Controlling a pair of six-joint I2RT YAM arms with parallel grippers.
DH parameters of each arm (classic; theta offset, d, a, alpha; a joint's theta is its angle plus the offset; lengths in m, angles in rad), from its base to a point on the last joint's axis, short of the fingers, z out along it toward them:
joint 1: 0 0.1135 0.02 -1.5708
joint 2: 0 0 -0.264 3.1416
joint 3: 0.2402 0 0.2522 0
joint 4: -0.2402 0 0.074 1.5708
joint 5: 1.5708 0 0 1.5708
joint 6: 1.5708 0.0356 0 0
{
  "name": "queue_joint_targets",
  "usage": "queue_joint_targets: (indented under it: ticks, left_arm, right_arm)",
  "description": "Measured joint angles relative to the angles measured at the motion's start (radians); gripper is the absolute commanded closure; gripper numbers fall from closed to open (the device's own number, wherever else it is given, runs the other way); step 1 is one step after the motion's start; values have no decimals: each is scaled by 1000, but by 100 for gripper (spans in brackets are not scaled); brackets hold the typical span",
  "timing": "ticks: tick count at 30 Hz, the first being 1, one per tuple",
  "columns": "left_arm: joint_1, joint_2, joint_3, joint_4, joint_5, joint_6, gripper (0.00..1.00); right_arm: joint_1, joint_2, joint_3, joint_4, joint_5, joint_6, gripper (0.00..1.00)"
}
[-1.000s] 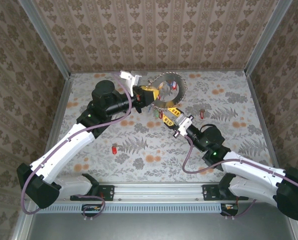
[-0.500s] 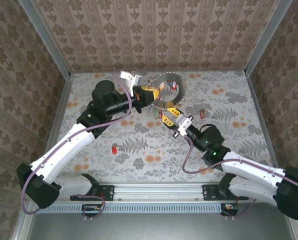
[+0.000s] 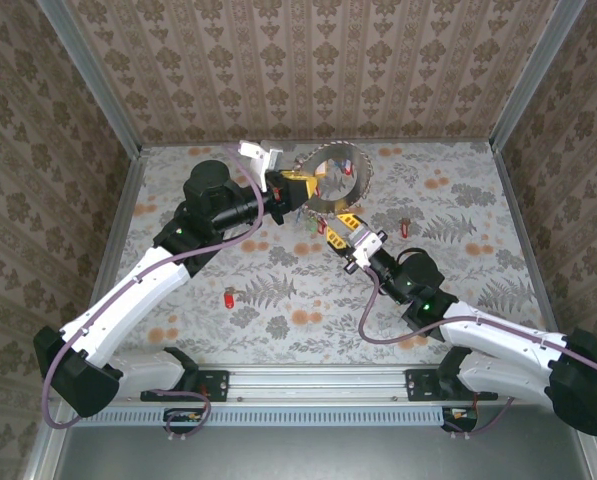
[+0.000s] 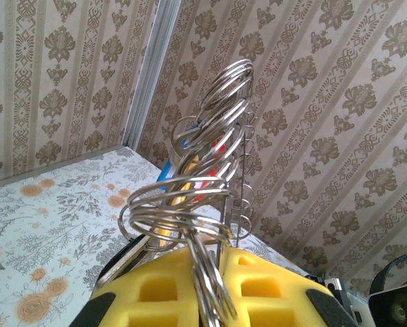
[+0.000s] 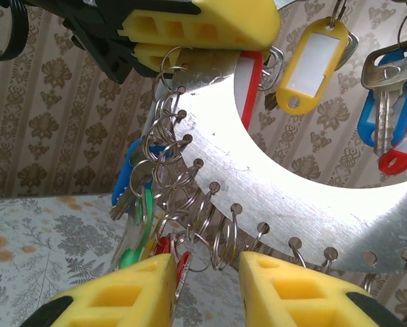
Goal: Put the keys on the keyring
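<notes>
A loose red key [image 3: 226, 298] lies on the worktop [image 3: 278, 270] at left. The left gripper [image 3: 296, 187] is clamped on the rim of the keyring [image 3: 359, 168], which is held off the surface (its wrist camera shows the pinch edge-on). Just below, the right gripper [image 3: 340, 228] stands narrowly parted. Its wrist view reveals yellow-, blue- and red-tagged keys [image 5: 312, 65] hanging from split rings.

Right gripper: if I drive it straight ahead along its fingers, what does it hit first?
Most likely the small split rings hanging from the rim of the keyring, directly ahead of the open gap of the right gripper. The flat plate sits just behind them, though depth is hard to judge.
</notes>
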Motion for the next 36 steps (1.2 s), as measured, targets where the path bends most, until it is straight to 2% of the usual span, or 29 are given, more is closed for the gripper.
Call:
queue_joint_targets:
  ticks: [26, 36]
  left_arm:
    - [0, 0, 0, 7, -4, 0, 100]
    - [0, 0, 0, 8, -4, 0, 100]
  right_arm:
    - [28, 38, 5, -4, -20, 0, 67]
    - [37, 42, 5, 45, 23, 0, 67]
